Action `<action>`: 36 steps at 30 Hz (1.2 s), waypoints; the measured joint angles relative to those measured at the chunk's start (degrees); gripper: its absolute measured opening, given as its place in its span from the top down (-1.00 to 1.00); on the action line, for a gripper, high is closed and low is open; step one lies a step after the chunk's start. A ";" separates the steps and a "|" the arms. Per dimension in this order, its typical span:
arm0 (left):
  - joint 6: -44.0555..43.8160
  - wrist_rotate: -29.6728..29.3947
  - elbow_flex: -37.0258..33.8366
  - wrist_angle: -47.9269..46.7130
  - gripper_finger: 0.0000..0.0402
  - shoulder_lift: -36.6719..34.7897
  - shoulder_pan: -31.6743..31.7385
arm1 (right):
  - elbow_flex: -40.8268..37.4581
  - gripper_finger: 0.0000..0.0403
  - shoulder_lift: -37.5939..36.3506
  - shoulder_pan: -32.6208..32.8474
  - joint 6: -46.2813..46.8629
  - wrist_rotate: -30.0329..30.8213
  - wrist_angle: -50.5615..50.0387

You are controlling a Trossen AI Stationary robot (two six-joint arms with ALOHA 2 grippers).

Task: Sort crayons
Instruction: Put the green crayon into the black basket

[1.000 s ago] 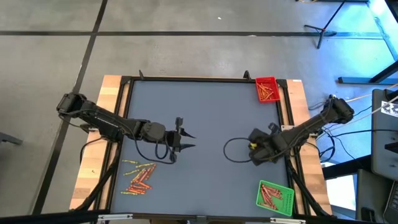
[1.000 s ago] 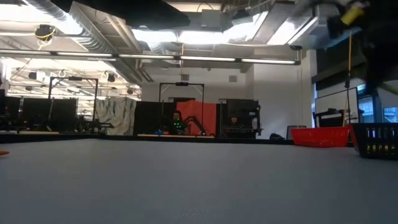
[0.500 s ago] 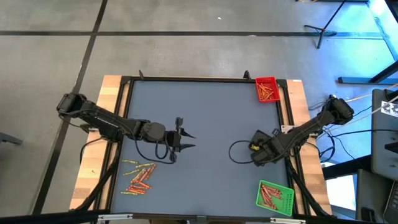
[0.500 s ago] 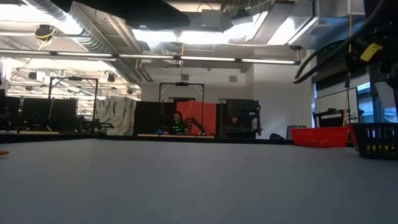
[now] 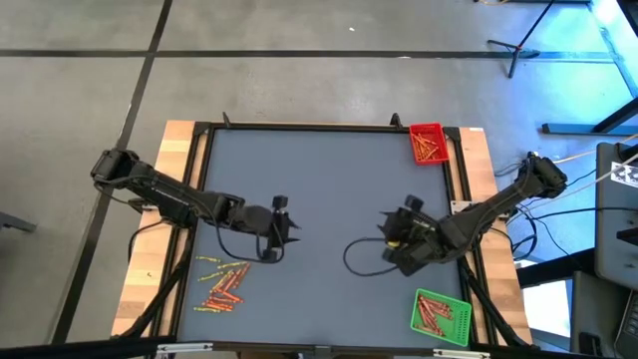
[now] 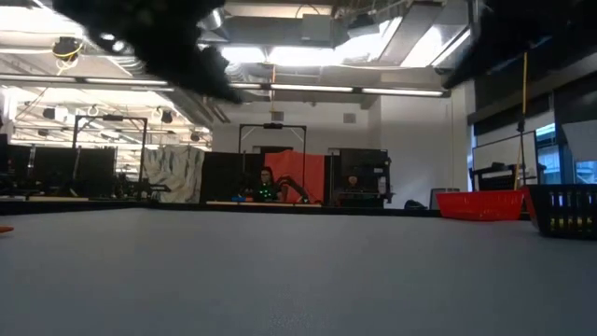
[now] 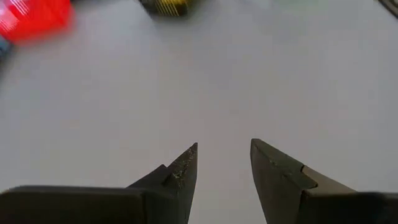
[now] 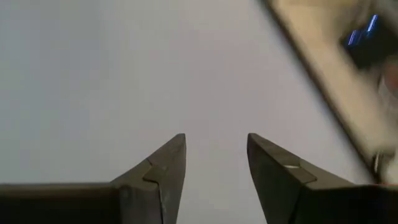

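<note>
On the grey-blue tabletop (image 5: 329, 170) with its dark frame and wooden edges, a loose heap of thin red, orange and yellow crayons (image 5: 222, 282) lies near the left front corner, spread flat on the surface. The left pincer (image 5: 282, 221) hangs over the tabletop just beyond this heap, apart from it; in the left wrist view its two dark fingers (image 7: 184, 171) stand apart with only bare surface between them, so it is released and holds nothing. The right pincer (image 5: 391, 239) is over the right half of the tabletop, between the two trays on that side; in the right wrist view its fingers (image 8: 169, 160) are also parted with nothing between them. A small red plastic tray (image 5: 428, 143) sits at the far right corner and a small green plastic tray (image 5: 440, 317) at the near right corner, and both have short crayons inside. In the low view a dark basket-like tray (image 6: 565, 209) stands at the right edge beside the red one.
</note>
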 joint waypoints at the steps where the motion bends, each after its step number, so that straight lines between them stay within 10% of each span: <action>1: -2.30 1.34 0.00 -2.38 0.34 0.00 -0.28 | -0.63 0.16 0.00 -0.04 -3.59 1.78 3.74; 19: -36.46 25.05 0.00 -51.90 0.34 0.00 -7.20 | -6.05 0.15 1.20 -8.81 -21.49 0.79 27.04; 36: -54.17 26.03 -8.88 -47.21 0.34 0.09 -19.38 | -6.05 0.15 4.55 -10.29 -28.65 -0.96 29.43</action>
